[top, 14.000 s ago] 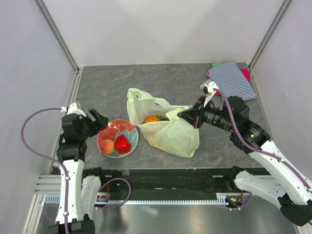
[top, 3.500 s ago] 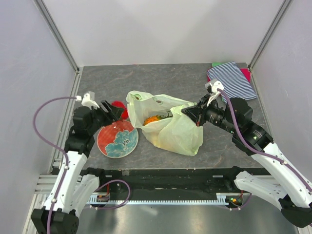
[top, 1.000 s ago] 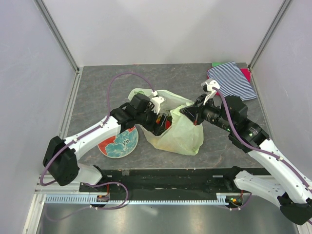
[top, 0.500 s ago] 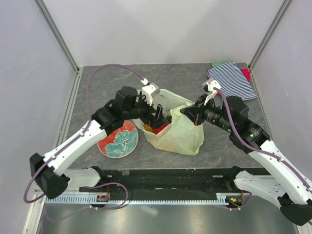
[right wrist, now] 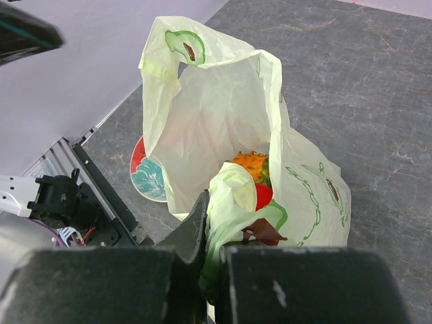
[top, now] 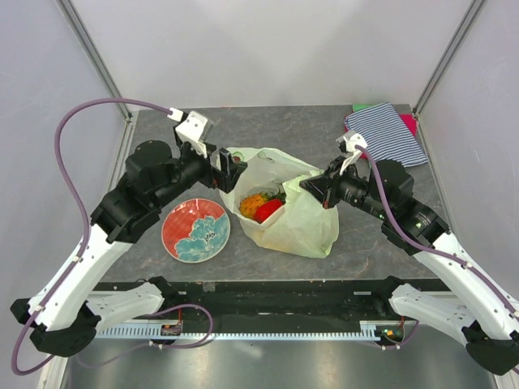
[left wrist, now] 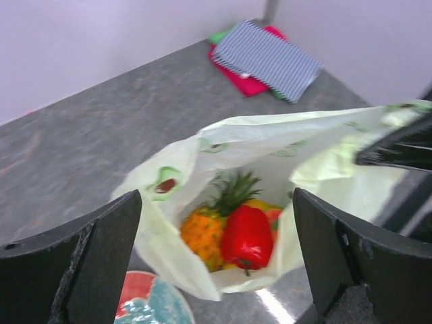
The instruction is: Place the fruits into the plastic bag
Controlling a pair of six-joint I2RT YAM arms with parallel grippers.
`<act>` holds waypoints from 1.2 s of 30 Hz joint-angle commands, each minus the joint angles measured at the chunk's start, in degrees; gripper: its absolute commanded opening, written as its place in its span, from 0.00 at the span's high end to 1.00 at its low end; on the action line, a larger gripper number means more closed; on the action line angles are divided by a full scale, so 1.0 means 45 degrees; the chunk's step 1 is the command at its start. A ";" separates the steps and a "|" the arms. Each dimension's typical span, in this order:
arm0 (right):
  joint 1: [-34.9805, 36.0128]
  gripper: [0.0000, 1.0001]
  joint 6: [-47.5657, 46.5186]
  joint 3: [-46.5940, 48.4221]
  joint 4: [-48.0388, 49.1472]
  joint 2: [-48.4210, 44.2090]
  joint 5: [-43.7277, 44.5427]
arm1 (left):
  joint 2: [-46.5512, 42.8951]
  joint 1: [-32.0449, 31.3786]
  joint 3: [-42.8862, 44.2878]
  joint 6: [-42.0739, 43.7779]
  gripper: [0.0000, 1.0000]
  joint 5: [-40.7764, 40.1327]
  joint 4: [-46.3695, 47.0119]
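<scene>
- The plastic bag [top: 296,223]: middle of the tabletop [top: 284,130].
- In it: the pineapple [top: 253,201], the pepper piece [top: 269,211].
- Left of it: the plate [top: 195,231].
- Far right corner: the folded cloth [top: 385,134].

Both arms show white shells and black joints. A purple cable [top: 69,154] loops off the left arm [top: 77,271], and another runs along the right arm [top: 470,279]. Left gripper [top: 231,173] and right gripper [top: 312,188] are matte black.
</scene>
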 commanded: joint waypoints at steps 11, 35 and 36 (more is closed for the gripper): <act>0.0008 1.00 0.0346 0.0084 0.0380 -0.0182 0.0218 | 0.2765 0.0833 0.0705 0.0939 0.03 -0.1799 -0.1673; -0.1959 1.00 -0.1276 0.7505 0.0008 0.3508 -0.1828 | 0.1437 0.6650 0.0844 -0.3044 0.98 0.5523 0.1253; -0.2274 1.00 -0.1198 0.7506 0.0027 0.3819 -0.2355 | 0.1282 0.6789 0.0609 -0.3240 0.98 0.5621 0.1817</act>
